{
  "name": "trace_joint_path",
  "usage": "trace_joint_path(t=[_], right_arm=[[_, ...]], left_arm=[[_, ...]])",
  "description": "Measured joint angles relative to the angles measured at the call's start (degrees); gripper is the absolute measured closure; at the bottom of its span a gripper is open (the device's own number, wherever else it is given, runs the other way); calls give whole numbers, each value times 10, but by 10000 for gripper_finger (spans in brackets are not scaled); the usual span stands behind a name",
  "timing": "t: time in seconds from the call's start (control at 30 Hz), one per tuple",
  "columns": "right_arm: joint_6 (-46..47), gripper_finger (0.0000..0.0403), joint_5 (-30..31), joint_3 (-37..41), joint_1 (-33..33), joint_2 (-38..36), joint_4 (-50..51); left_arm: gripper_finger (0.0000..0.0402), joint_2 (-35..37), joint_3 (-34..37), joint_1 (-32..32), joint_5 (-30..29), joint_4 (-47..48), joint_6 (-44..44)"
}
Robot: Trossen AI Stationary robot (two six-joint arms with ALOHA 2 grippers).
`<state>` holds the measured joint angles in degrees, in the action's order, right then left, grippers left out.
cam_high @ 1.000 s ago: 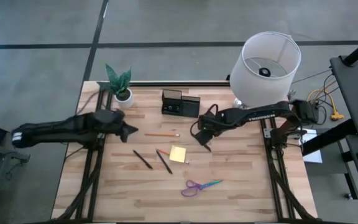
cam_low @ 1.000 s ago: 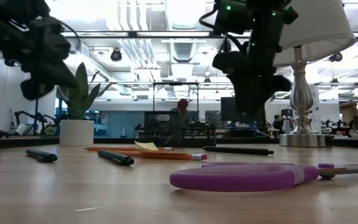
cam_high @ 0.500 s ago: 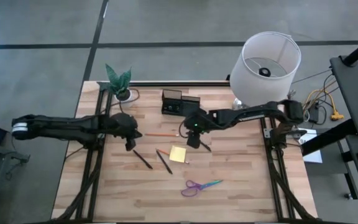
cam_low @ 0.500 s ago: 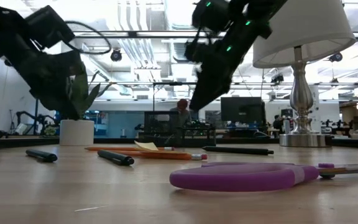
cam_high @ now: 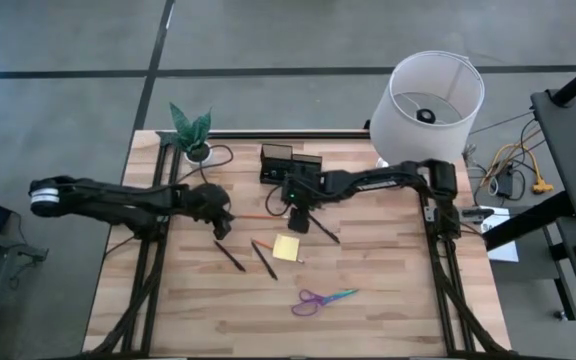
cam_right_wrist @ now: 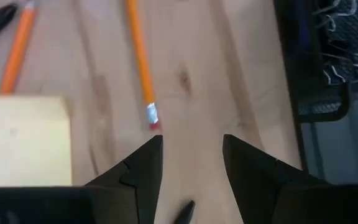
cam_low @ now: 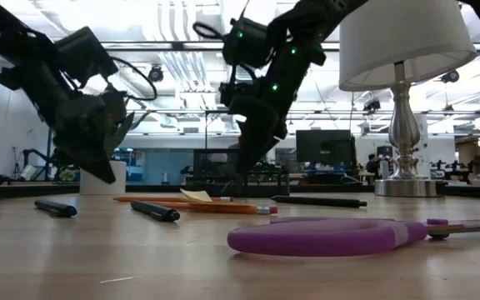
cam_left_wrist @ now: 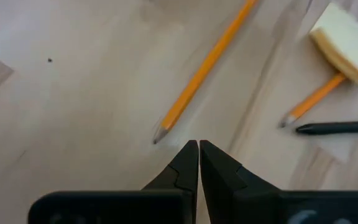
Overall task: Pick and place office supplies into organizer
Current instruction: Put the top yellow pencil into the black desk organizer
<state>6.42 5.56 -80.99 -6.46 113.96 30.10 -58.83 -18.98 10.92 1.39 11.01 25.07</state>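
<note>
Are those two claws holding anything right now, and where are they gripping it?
Nothing is held. The left gripper is shut on nothing near the orange pencil; the right gripper is open and empty.

The bare tabletop (cam_high: 388, 290) near the scissors (cam_high: 323, 298) gives open room. The centre is crowded: the orange pencil (cam_high: 260, 215), sticky-note pad (cam_high: 287, 247) and two dark pens (cam_high: 230, 256) lie close together between both arms. At the back edge, the organizer (cam_high: 290, 165) sits hemmed between the potted plant (cam_high: 194, 132) and the lamp (cam_high: 433, 100), whose shade overhangs the corner
</note>
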Motion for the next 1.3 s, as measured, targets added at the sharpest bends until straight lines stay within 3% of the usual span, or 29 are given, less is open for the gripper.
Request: trace_joint_path(t=[0.27, 0.4, 0.67, 1.1, 1.3], right_arm=[[-5, 243, -13, 7, -8, -12, 1], [-76, 243, -54, 19, -2, -12, 0], [-178, 243, -55, 52, 9, -9, -78], [-133, 243, -56, 43, 9, 14, -96], [-105, 243, -57, 43, 10, 23, -117]], left_arm=[[401, -39, 0, 5, 0, -7, 58], [401, -35, 0, 5, 0, -21, 102], [401, -31, 0, 7, -1, -26, 121], [401, -93, 0, 7, -2, -98, 136], [401, -76, -1, 7, 1, -96, 136]])
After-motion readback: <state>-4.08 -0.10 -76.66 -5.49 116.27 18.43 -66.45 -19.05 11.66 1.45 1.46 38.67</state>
